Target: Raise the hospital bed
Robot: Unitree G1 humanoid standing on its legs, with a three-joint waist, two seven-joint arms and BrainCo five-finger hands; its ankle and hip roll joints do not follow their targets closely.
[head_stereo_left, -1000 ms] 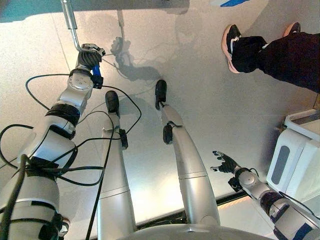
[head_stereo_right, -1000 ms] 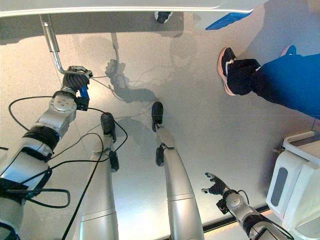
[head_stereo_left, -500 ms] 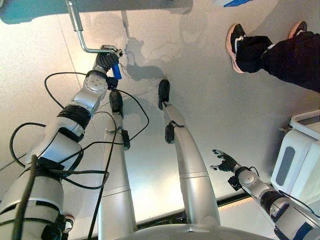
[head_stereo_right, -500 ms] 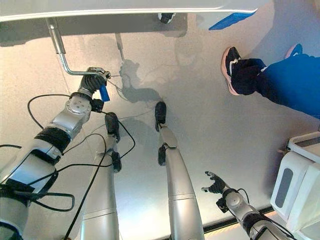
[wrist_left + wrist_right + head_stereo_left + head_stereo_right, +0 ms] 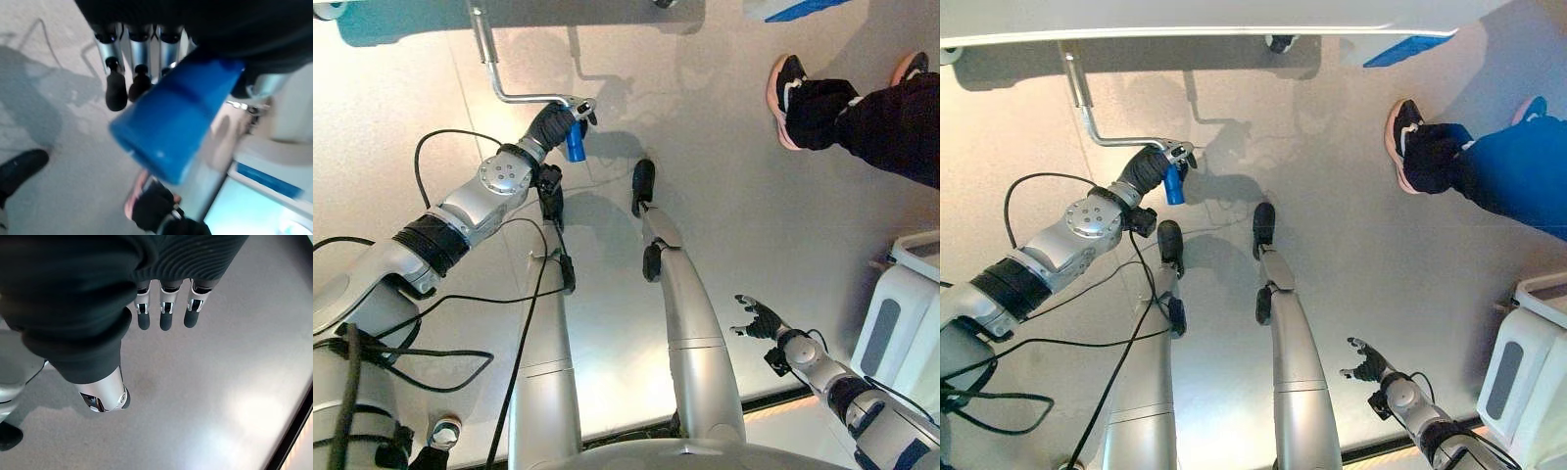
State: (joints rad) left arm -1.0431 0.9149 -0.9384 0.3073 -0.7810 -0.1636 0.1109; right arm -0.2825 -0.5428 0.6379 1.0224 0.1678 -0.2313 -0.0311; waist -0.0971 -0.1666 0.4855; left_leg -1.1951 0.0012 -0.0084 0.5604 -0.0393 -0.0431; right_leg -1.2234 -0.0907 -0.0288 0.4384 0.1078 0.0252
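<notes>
Upper left of the left eye view: the left hand point(image 5: 556, 121) grips the blue handle point(image 5: 575, 147) of the bed's metal crank point(image 5: 514, 95), so cranking appears underway. How far the hospital bed point(image 5: 1205, 15) has risen cannot be judged. The right hand point(image 5: 760, 318), lower right, hangs open and idle.

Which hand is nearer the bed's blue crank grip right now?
Left. The left hand is curled round the blue crank grip; the right hand hangs open over bare floor, well away from it.

Silver-grey arms banded in black at the forearms; each robot hand point(image 5: 554, 121) point(image 5: 761, 319) has silver fingers point(image 5: 164, 313) with dark tips, and a dark ribbed cover over its back and wrist
</notes>
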